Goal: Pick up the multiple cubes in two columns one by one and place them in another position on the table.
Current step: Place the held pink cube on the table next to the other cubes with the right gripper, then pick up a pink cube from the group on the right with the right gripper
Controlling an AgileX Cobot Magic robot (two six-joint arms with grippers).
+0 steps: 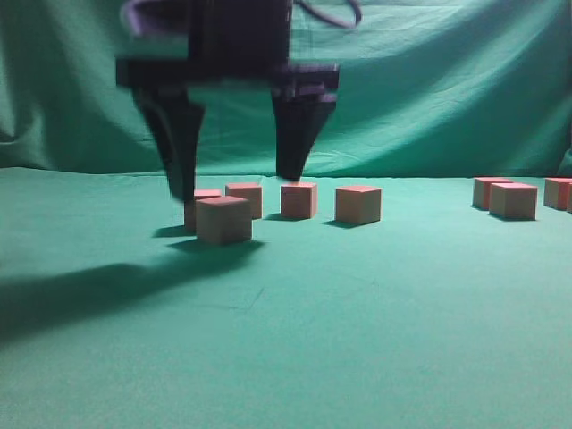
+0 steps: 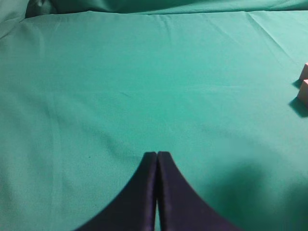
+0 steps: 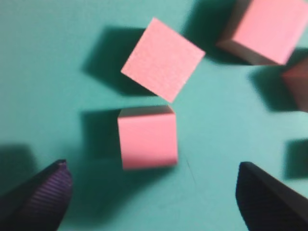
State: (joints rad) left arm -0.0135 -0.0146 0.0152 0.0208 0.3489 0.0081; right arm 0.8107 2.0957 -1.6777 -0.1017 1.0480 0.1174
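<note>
Green cloth is covering the table; the right gripper is hanging spread wide above a freed cube, while the left gripper is waiting pressed together

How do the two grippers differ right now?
The right gripper stands wide open above the cubes, one cube on the cloth between and just ahead of its fingers; the left gripper has its fingers pressed together. The right one hangs over a cluster of cubes, while the left one faces bare table, with two cubes only at the edge of its view. Both have dark, tapered fingers and hold nothing.
</note>
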